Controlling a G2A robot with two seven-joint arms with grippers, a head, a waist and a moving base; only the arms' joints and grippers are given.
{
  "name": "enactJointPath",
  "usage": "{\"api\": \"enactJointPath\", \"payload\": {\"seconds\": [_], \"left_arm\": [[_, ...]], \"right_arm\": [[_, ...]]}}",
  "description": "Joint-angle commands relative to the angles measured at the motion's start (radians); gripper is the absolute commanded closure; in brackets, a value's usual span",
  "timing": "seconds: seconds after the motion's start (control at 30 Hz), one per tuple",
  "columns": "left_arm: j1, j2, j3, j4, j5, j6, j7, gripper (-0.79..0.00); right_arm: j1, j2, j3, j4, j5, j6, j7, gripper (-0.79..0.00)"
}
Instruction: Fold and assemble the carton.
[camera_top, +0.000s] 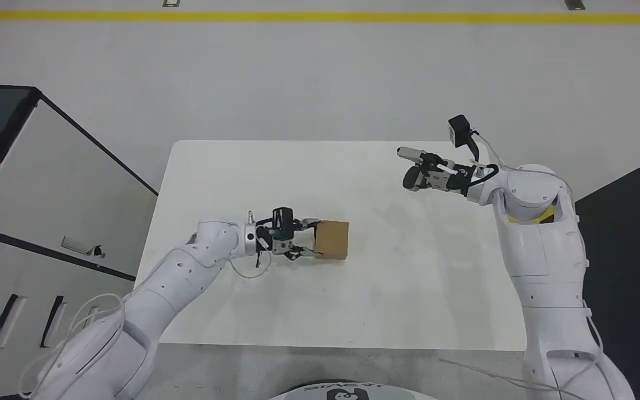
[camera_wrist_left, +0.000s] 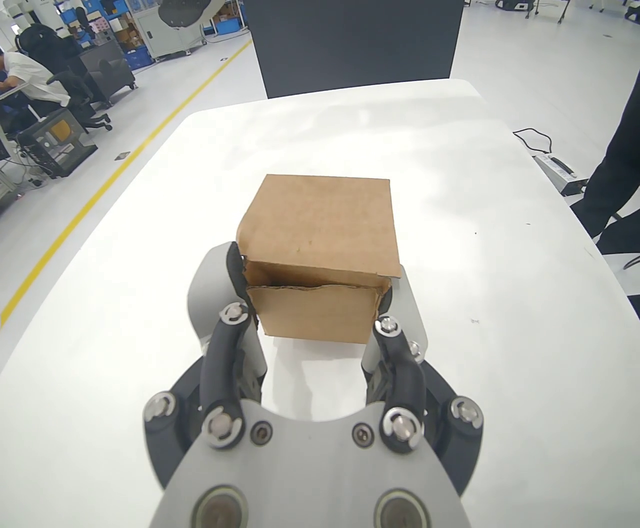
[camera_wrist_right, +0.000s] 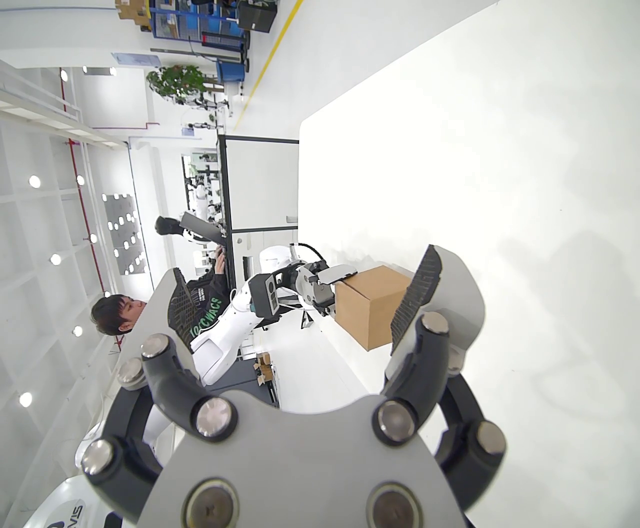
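A small brown carton (camera_top: 332, 240) stands on the white table (camera_top: 420, 300), left of its middle. In the left wrist view the carton (camera_wrist_left: 320, 235) has its top flap down, and the near end flap (camera_wrist_left: 312, 312) is folded up with a thin dark gap under the top edge. My left gripper (camera_top: 304, 241) holds the near end, one finger on each side wall (camera_wrist_left: 314, 285). My right gripper (camera_top: 408, 168) hangs open over the far right of the table with nothing between its fingers (camera_wrist_right: 302, 277). From there I see the carton (camera_wrist_right: 372, 300) and the left gripper (camera_wrist_right: 327, 295).
A dark-framed partition (camera_top: 60, 190) stands left of the table. A yellow floor line (camera_top: 320, 16) runs beyond the far edge. The bare table surface spreads around the carton, widest between it and the right arm.
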Motion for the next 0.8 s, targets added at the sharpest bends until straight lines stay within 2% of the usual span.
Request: {"api": "enactJointPath", "payload": {"seconds": [0.0,0.4,0.43,0.53,0.57,0.6,0.67,0.7,0.77], "left_arm": [[-0.005,-0.003,0.008,0.010,0.003,0.003,0.008,0.000],[-0.032,-0.026,0.047,0.082,-0.004,0.010,0.047,0.000],[-0.034,-0.027,0.049,0.089,-0.006,0.011,0.049,-0.037],[-0.038,-0.032,0.055,0.105,-0.014,0.007,0.059,-0.336],[-0.040,-0.033,0.057,0.110,-0.015,0.007,0.061,-0.382],[-0.042,-0.035,0.059,0.113,-0.016,0.007,0.065,-0.511],[-0.045,-0.037,0.063,0.121,-0.015,0.009,0.071,-0.656],[-0.047,-0.037,0.065,0.125,-0.014,0.010,0.074,-0.779],[-0.049,-0.039,0.070,0.130,-0.013,0.009,0.082,-0.785]], "right_arm": [[0.000,0.000,0.000,0.000,0.000,0.000,0.000,-0.785],[0.000,0.000,0.000,0.000,0.000,0.000,0.000,-0.785],[0.000,0.000,0.000,0.000,0.000,0.000,0.000,-0.785],[0.000,0.000,0.000,0.000,0.000,0.000,0.000,-0.785],[0.000,0.000,0.000,0.000,0.000,0.000,0.000,-0.785],[0.000,0.000,0.000,0.000,0.000,0.000,0.000,-0.785],[0.000,0.000,0.000,0.000,0.000,0.000,0.000,-0.785],[0.000,0.000,0.000,0.000,0.000,0.000,0.000,-0.785],[0.000,0.000,0.000,0.000,0.000,0.000,0.000,-0.785]]}}
